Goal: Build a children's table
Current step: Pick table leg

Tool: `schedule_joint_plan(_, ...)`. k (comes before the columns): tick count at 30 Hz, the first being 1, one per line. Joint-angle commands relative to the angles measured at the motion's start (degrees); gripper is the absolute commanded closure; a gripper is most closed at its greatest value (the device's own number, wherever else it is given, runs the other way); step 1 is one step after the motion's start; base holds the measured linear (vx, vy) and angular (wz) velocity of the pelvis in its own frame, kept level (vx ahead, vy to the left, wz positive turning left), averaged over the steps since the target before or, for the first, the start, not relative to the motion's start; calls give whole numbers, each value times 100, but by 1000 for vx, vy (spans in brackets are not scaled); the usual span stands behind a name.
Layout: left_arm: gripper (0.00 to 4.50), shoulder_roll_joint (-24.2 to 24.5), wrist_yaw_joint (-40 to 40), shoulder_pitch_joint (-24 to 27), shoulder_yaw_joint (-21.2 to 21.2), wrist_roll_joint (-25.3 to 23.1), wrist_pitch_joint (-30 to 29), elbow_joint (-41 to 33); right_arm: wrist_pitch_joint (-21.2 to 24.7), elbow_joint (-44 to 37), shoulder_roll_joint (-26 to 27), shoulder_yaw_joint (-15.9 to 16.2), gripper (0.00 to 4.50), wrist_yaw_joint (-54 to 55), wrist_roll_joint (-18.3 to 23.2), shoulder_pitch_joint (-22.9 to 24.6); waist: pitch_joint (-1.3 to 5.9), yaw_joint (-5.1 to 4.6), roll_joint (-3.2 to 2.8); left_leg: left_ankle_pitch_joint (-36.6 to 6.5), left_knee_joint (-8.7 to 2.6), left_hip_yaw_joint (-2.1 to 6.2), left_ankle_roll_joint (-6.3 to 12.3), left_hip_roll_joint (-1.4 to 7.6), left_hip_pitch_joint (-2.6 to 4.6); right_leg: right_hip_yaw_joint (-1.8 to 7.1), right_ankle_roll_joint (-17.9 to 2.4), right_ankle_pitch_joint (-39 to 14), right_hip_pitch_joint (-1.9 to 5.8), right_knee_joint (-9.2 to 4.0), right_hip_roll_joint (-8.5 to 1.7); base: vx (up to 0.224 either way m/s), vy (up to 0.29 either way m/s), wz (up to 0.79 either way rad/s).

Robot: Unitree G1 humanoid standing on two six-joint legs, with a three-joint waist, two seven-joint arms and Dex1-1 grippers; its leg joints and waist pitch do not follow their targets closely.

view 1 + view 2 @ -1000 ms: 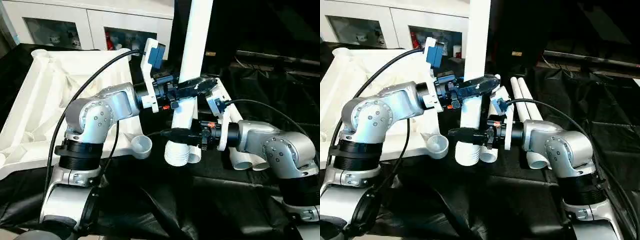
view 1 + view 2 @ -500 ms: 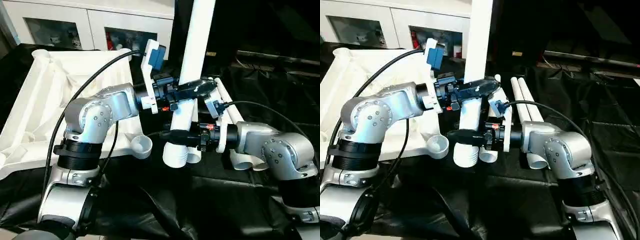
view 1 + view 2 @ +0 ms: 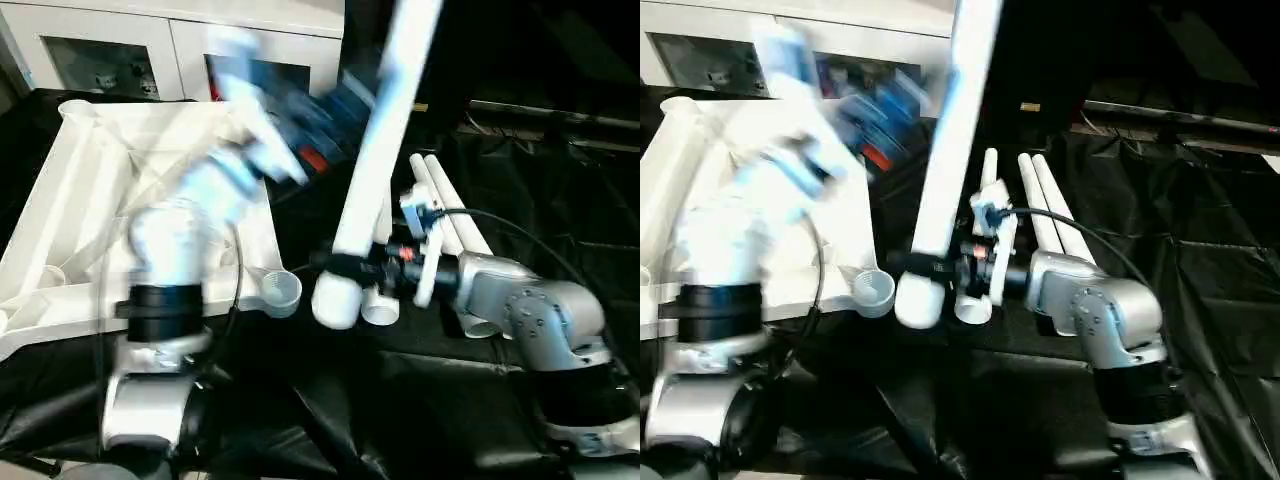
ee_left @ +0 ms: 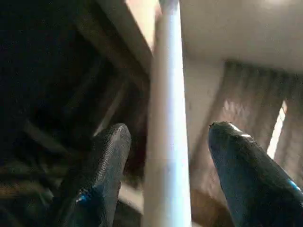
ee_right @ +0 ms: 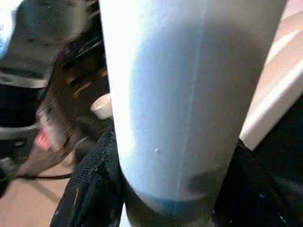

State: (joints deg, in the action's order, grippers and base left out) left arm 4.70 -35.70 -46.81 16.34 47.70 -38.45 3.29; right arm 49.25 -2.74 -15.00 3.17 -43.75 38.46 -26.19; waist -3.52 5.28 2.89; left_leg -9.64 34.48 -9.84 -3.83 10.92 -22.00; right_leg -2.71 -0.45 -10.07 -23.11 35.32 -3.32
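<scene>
Right gripper clamps the tilted white leg near its foot, while the blurred left gripper seems spread around it.

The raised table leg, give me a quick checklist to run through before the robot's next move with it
1. Right gripper clamped on the raised leg near its lower end: ok, its fingers hug the tube on both sides.
2. Left gripper off the leg: ok, its fingers stand apart with gaps either side of the tube.
3. Left arm steady: not ok, it is smeared by motion in the head views.
4. Leg upright: not ok, it leans.
5. Tabletop corner socket free: ok, nothing in it.
6. Leg end lined up over the socket: not ok, it hangs beside it.
</scene>
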Motion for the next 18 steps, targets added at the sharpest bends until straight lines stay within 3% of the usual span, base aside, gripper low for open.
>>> schedule_joint_plan(1,146,363,1,-300,153,-105,224,63,-408,82,127,-215,259,239,-132,-52,439,28,-40,-926,-373,46,-155,167,116,210,-980,-1119,302,-399,-400,0,0,0)
schedule_joint_plan(3,146,837,-258,-283,-93,-629,371,96,-791,151,229,-218,259,397,-343,-78,429,2,-60,-1004,-407,70,-225,179,128,201,-777,-1303,293,-399,-394,0,0,0)
schedule_joint_plan(5,146,1329,-576,-62,-697,-1418,704,79,-1088,263,296,-198,259,597,-573,-114,417,-20,-81,-994,-425,63,-282,189,140,216,-694,-1300,272,-388,-387,0,0,0)
schedule_joint_plan(7,146,2412,-1513,648,-2022,-2740,1387,-45,-1879,489,411,-137,259,878,-1048,-145,418,2,-111,-986,-450,101,-297,219,132,225,-510,-1433,233,-404,-434,0,0,0)
schedule_joint_plan(9,146,2672,-1803,944,-2308,-2907,1486,-136,-2109,520,449,-138,259,902,-1133,-132,425,-44,-117,-986,-447,56,-425,202,156,240,-543,-1313,223,-345,-395,0,0,0)
schedule_joint_plan(10,146,2840,-1983,1204,-2469,-2926,1472,-237,-2156,533,504,-197,260,944,-1129,-114,437,-13,-148,-972,-438,26,-430,216,214,251,-713,-1039,175,-333,-392,0,0,0)
schedule_joint_plan(11,146,2840,-1983,1204,-2469,-2926,1472,-237,-2156,533,504,-197,260,944,-1129,-114,436,-19,-159,-985,-445,30,-432,206,176,248,-846,-873,207,-301,-392,0,0,0)
schedule_joint_plan(12,146,3270,-2448,1653,-2774,-2955,1509,-468,-2093,577,622,-389,260,1033,-985,-62,451,0,-110,-965,-446,28,-412,210,184,239,-929,-720,222,-295,-398,0,0,0)
schedule_joint_plan(13,146,3458,-2608,1826,-2900,-2996,1542,-529,-2131,601,627,-408,260,1045,-998,-35,434,-11,-138,-1028,-475,58,-394,211,140,234,-958,-747,243,-270,-411,0,0,0)
schedule_joint_plan(16,146,3757,-2765,2046,-3134,-3284,1702,-468,-2287,682,587,-350,260,1084,-1146,43,408,-48,-135,-1199,-479,27,-406,191,170,249,-915,-974,224,-306,-386,0,0,0)
schedule_joint_plan(18,146,3999,-2874,2209,-3357,-3759,2207,-188,-2527,768,534,-176,260,1139,-1433,189,383,-30,-134,-1405,-488,30,-432,188,175,263,-815,-1351,207,-371,-407,0,0,0)
